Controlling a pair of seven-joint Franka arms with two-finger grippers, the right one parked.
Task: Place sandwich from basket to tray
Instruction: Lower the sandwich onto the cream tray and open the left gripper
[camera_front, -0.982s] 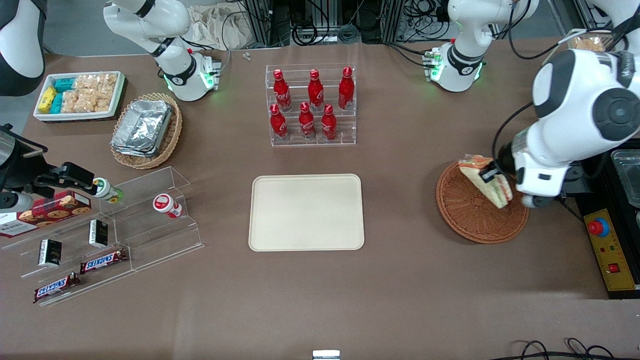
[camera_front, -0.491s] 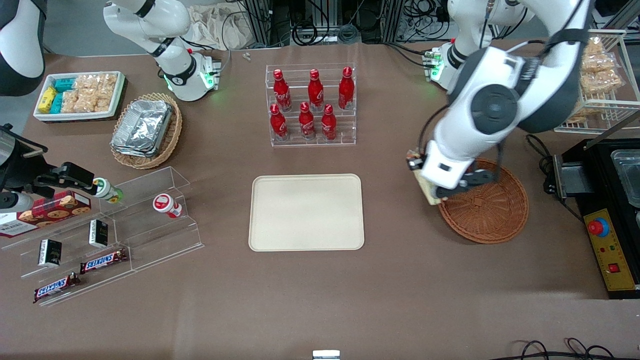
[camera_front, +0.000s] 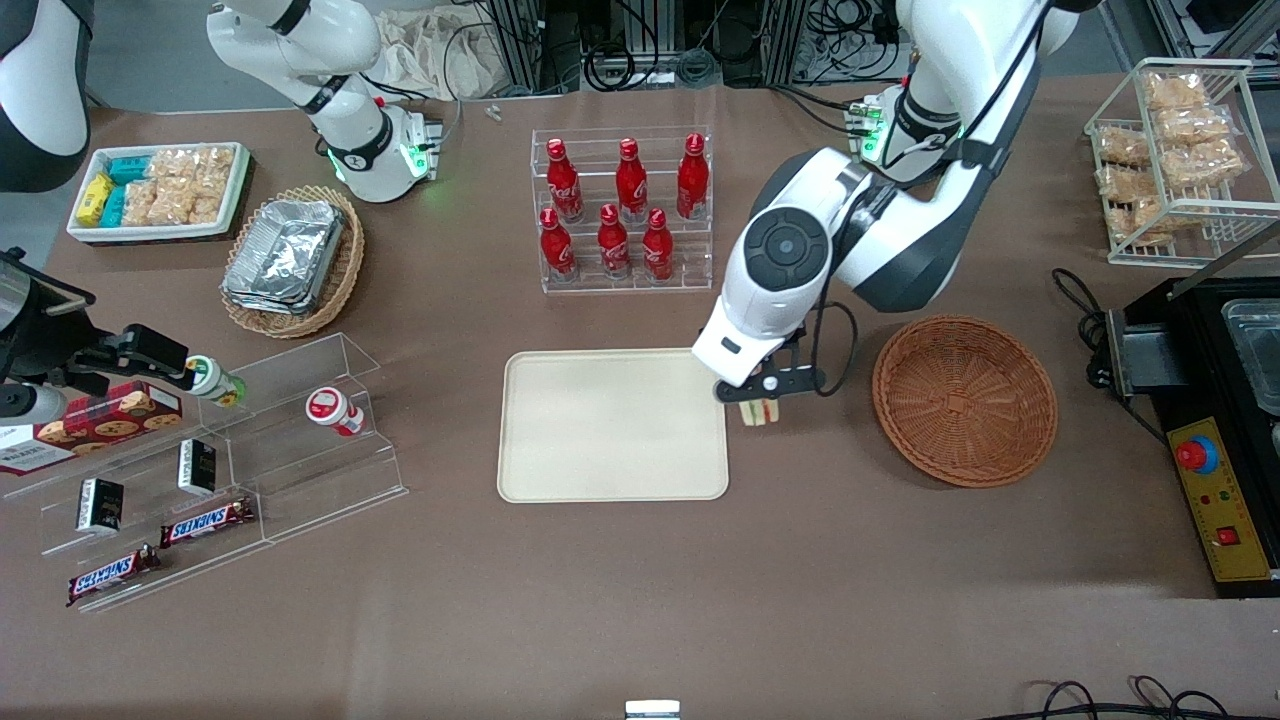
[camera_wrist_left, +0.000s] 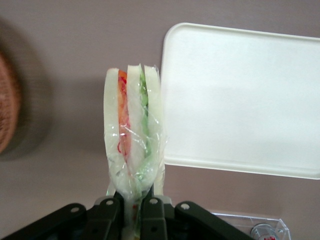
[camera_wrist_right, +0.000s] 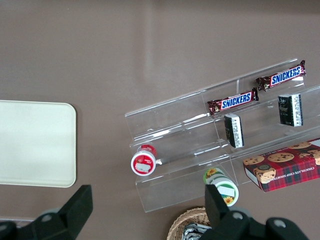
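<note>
Toward the parked arm's end of the worktop (camera_front: 620, 600), a stepped clear rack (camera_front: 250, 450) holds chocolate bars (camera_front: 205, 522) and small jars (camera_front: 335, 411), with a tan basket of foil containers (camera_front: 290, 258) farther from the front camera than it. Near the worktop's middle lies the tray (camera_front: 612, 425), bare, its long edges running along the worktop; a clear stand of red bottles (camera_front: 622, 210) rises farther from the camera than the tray, apart from it.

The pincer (camera_front: 760, 398) hangs above the worktop just off the tray's short edge nearest the working arm. Its fingers (camera_wrist_left: 150, 212) are clamped on the sandwich (camera_wrist_left: 134, 135), gripping the wrapped wedge at one end so the bread and filling layers stand on edge.

The basket (camera_front: 965, 400), woven and reddish-brown, sits toward the working arm's end, apart from the pincer with bare worktop between. A wire rack of snack packets (camera_front: 1180, 150) stands near that end's corner.
</note>
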